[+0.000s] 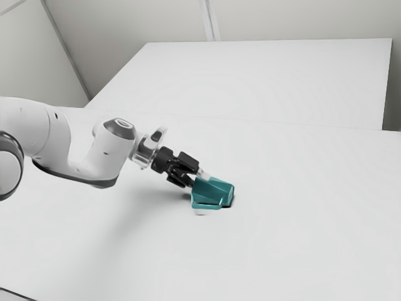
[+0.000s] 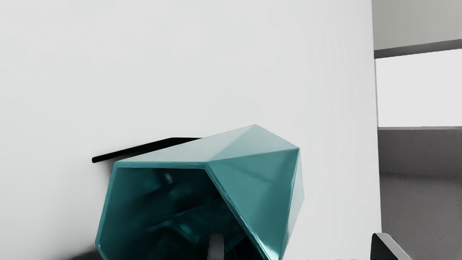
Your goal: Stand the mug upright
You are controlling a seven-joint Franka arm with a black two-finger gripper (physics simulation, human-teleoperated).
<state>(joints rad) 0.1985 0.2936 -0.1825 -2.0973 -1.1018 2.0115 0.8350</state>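
The teal faceted mug (image 1: 213, 191) lies on its side on the white table, its mouth toward the gripper (image 1: 197, 179), which has come in from the exterior view's left. In the wrist view the mouth of the mug (image 2: 252, 180) faces my hand. My gripper (image 2: 301, 248) is open there: one fingertip (image 2: 216, 247) shows within the mug's mouth and the other (image 2: 386, 249) stands outside, with a gap between it and the mug's outer wall. The far parts of the mug's inside are dark.
White table surface (image 1: 294, 232) surrounds the mug. A large white panel (image 1: 263, 81) stands beyond it in the exterior view. In the wrist view a dark strip (image 2: 144, 148) lies beside the mug, and the table's edge runs past the outer finger.
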